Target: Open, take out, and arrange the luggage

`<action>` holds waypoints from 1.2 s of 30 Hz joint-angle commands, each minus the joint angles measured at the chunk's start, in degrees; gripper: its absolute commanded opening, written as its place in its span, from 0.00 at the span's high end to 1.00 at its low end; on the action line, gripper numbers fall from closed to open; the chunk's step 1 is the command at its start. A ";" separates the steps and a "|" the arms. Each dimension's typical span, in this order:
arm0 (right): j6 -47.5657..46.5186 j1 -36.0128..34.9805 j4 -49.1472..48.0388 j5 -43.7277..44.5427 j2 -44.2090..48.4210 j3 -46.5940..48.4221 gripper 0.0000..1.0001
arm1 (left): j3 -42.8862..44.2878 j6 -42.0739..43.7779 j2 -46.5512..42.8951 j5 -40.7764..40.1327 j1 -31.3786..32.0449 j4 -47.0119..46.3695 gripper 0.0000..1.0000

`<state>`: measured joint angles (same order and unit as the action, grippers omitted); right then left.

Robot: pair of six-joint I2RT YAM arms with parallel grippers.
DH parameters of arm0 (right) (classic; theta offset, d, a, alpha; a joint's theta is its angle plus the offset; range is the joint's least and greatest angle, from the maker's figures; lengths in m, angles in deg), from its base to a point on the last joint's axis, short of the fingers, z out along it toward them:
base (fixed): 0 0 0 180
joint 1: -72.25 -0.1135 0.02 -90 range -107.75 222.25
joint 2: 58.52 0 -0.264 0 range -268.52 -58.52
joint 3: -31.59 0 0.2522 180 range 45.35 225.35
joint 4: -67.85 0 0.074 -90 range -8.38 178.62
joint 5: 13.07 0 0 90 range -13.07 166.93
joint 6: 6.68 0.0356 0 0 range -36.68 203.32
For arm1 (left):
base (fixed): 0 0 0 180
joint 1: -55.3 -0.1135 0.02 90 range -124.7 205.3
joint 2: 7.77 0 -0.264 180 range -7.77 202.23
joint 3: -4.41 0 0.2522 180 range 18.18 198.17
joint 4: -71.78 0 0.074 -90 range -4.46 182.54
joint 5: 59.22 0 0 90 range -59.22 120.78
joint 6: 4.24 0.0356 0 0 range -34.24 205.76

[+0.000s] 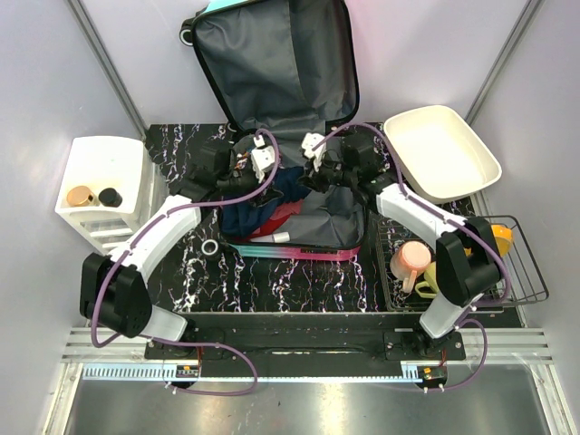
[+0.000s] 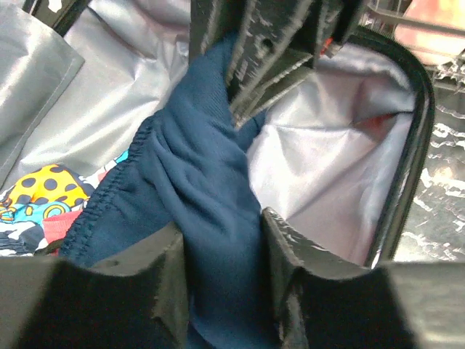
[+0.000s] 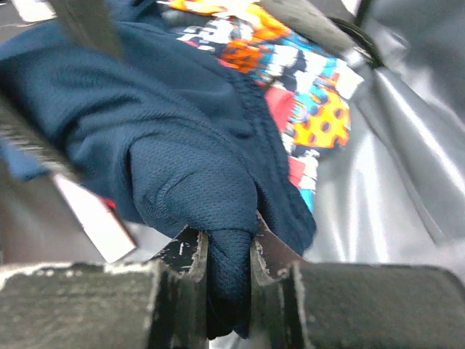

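The luggage (image 1: 272, 63) lies open on the black marbled table, its lid with grey lining propped up at the back and its pink-teal shell edge (image 1: 299, 249) at the front. Inside lies a navy blue garment (image 1: 272, 195) over colourful printed clothes (image 3: 305, 87). My left gripper (image 2: 221, 233) is opening around a fold of the navy garment (image 2: 196, 167). My right gripper (image 3: 229, 251) is shut on another fold of the same navy mesh cloth (image 3: 182, 138). Both grippers meet over the suitcase's middle (image 1: 290, 168).
A white oval tub (image 1: 441, 149) stands at the back right. A black wire rack (image 1: 507, 263) with a pink cup (image 1: 410, 260) and yellow cups is at the right. A white shelf unit (image 1: 101, 186) with small jars stands at the left. A small ring (image 1: 210, 247) lies on the table.
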<state>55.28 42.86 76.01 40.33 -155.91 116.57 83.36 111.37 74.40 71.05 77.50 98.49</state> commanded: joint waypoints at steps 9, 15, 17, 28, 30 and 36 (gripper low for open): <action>16.43 7.50 4.19 29.20 14.93 4.72 1.00 | 6.96 -12.77 -6.32 1.30 -5.05 -1.36 0.15; 14.67 12.94 4.90 36.32 21.26 2.61 1.00 | 8.55 -13.21 -8.08 2.27 -7.69 1.20 0.14; 14.32 16.01 5.08 38.35 22.41 3.13 1.00 | 8.55 -13.12 -8.34 2.27 -8.04 1.73 0.13; 10.54 33.42 3.76 33.36 14.52 18.06 1.00 | 8.20 -14.53 -8.08 3.67 -8.48 0.85 0.14; 9.93 34.92 3.67 32.82 10.31 22.46 1.00 | 8.03 -14.53 -8.25 3.76 -8.75 0.85 0.14; 10.10 38.96 2.44 31.76 -2.18 33.44 1.00 | 6.27 -13.92 -9.31 3.67 -10.06 1.11 0.14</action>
<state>65.86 80.59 84.49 74.23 -151.99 142.27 89.51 97.73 67.27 73.08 68.73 101.01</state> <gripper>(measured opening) 0.218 0.862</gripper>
